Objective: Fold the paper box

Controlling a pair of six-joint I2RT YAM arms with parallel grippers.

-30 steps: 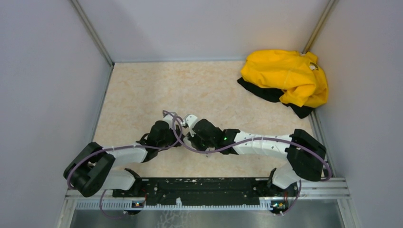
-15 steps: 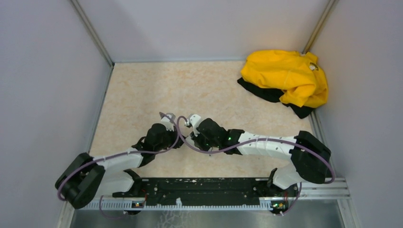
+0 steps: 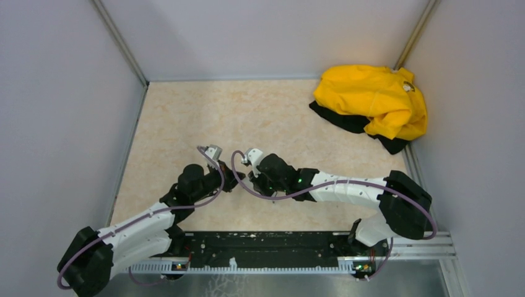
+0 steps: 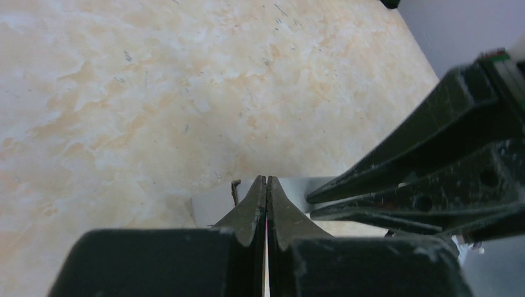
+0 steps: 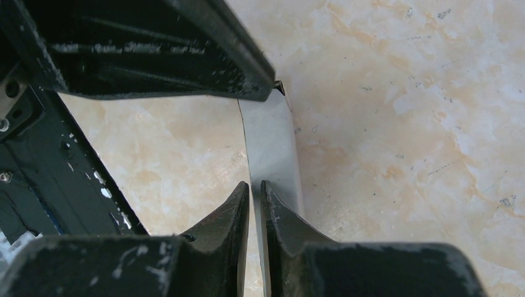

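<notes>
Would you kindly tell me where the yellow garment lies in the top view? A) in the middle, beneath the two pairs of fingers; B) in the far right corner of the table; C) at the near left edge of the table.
B, since the yellow garment lies bunched up in the far right corner of the table, against the walls.

The paper box (image 5: pixel 269 142) edge-on between right hand (image 5: pixel 255 189) fingertips, left hand (image 5: pixel 263 86) at its far end.
</notes>
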